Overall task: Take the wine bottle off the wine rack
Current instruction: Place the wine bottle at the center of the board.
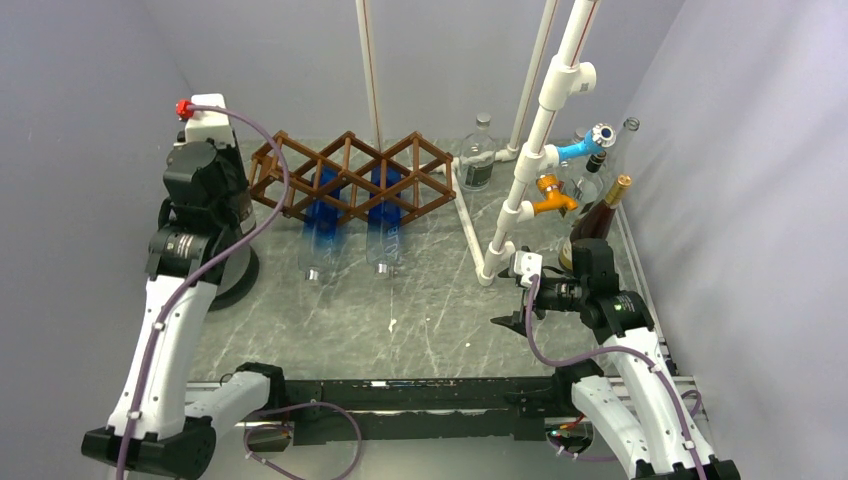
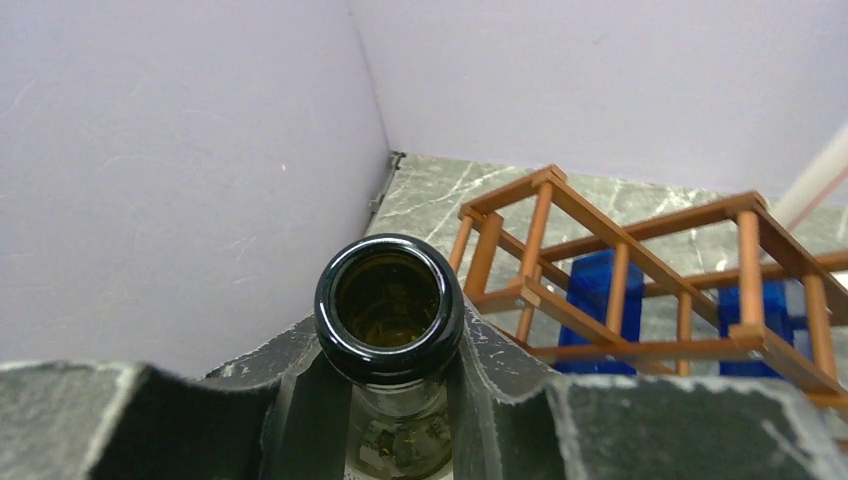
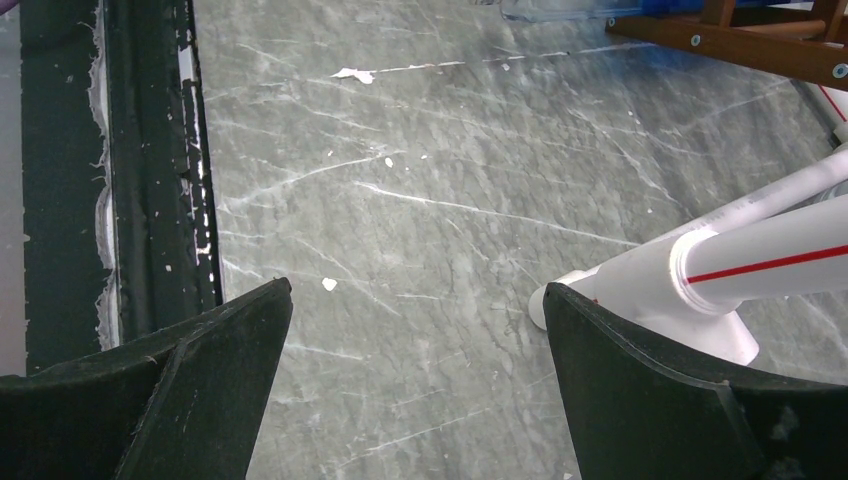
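1 wine bottle (image 2: 390, 362) upright, mouth up, in L pincer (image 2: 392, 410)

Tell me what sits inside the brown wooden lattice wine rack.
Two blue transparent bottles lie in the rack's middle cells, necks sticking out front; slats cover parts of their bodies.

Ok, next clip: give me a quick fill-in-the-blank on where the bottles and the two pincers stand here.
1. The left pincer is ____ on the neck of the dark bottle.
2. The right pincer hangs ____ above the table, holding nothing.
3. ____ blue bottles lie in the wooden rack.
Missing words: shut; open; two.
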Controlling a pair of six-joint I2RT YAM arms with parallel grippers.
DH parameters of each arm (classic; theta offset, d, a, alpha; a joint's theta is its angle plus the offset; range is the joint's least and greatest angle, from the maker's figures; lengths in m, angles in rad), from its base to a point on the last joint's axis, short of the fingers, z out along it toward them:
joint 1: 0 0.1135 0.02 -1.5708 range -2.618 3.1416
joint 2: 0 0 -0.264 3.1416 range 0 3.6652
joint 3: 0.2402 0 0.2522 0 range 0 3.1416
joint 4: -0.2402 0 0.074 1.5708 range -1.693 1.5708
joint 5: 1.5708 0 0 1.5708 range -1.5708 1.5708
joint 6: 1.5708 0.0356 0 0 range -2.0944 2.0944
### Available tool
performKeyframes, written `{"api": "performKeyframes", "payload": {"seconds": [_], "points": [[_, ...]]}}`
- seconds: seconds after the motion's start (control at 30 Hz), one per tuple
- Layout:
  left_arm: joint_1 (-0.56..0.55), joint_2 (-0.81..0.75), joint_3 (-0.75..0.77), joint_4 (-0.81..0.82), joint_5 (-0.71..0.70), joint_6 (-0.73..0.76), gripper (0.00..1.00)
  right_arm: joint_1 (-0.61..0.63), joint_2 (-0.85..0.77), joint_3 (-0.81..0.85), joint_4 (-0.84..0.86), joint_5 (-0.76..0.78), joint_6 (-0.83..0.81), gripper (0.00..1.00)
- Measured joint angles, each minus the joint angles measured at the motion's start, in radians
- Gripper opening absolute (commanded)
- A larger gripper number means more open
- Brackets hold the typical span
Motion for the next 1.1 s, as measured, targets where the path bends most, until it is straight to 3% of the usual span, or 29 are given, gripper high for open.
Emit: {"api": "performKeyframes", "payload": {"seconds": [0.63,1.1], "points": [[0.232,0.188,0.039,0.272,0.003,0.002,0.0,0.0,-0.006,0.0,-0.001,-0.002,-0.01,1.0],[0.383,0.366,0.039,0.438,0.158,-0.072,0.0,0.0,-0.003,0.0,-0.001,-0.001,-0.024,1.0]]}}
